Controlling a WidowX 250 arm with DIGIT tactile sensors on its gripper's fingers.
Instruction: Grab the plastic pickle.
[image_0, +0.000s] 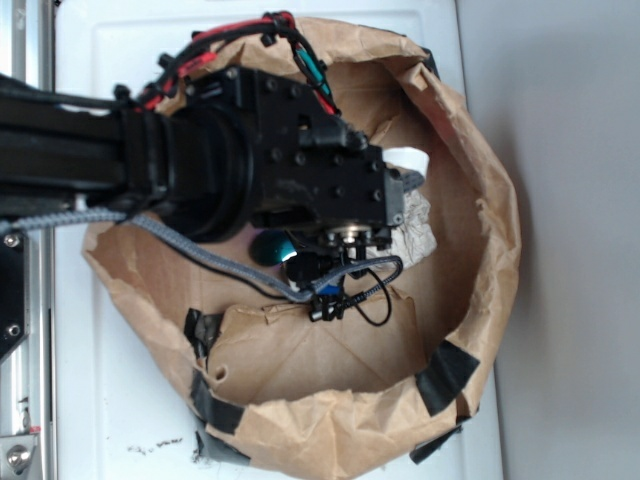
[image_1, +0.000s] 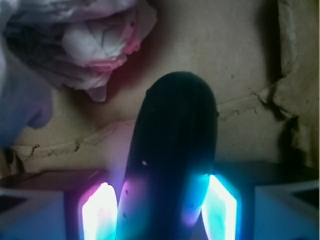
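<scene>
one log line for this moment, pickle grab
stage: grasp | end effector: inside paper bag, glowing fingers flank plastic pickle | contact: cannot tell | crumpled paper: apart from pickle | lift: cannot tell

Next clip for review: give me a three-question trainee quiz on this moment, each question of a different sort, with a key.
1. True or false: in the wrist view, the plastic pickle lies between the two lit fingers of the end effector.
2. Multiple choice: what lies up and to the left of the pickle in the wrist view?
A. a metal spoon
B. a crumpled white paper wad
C. a red cup
3. Fill in: in the exterior view, the arm reaches into a nest of crumpled brown ____, patched with black tape.

Key: 1 true; 2 B; 3 paper.
</scene>
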